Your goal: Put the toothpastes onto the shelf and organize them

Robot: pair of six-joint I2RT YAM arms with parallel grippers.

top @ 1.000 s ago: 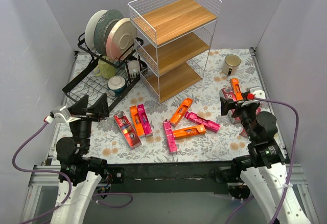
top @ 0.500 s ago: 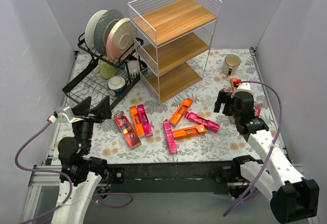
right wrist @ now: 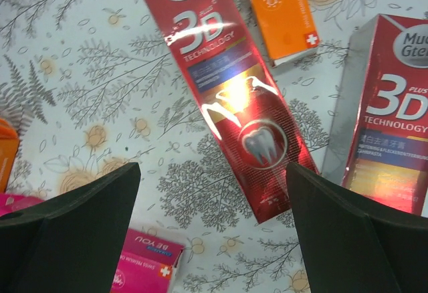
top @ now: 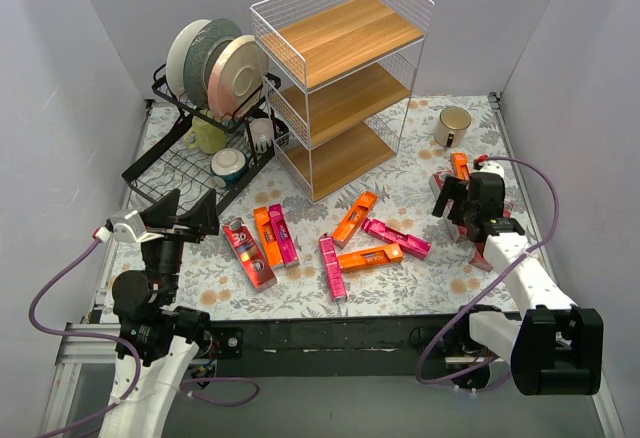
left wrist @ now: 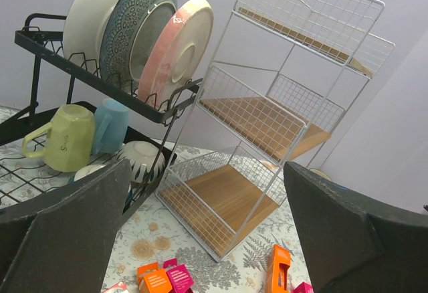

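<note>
Toothpastes: every carton I can see lies flat on the flowered table (top: 420, 288), in front of the shelf (top: 340, 78); main scatter sits near the middle of the table: a dark red carton (top: 248, 252), an orange one (top: 266, 234) and a pink one (top: 283, 235) side by side on the left; further right an orange carton (top: 355, 217) nearest the shelf foot, a pink carton (top: 397, 238), another pink (top: 332, 266) and another orange (top: 370, 256) touching it at an angle.

Second, smaller group at the right side of the table, under my right arm; in the right wrist view a red "3D" carton (right wrist: 231, 99) lies diagonally, an orange carton (right wrist: 279, 13) just beside its upper end, a second red carton (right wrist: 394, 139) at the right edge, a pink carton end (right wrist: 144, 266) at the bottom.

My right gripper (right wrist: 212, 172): jaws spread fully, nothing between them held; it hangs over the diagonal red carton, one finger on each side of it in the view; the fingertips do not touch the table.

My left gripper (top: 185, 208): jaws spread fully, holding nothing; raised over the near left part of the table, well apart from the cartons, facing the black dish rack (top: 190, 158) and the shelf.

Surroundings: plates (top: 215, 63) stand upright in the dish rack; a mug (top: 452, 125) stands right of the shelf.
</note>
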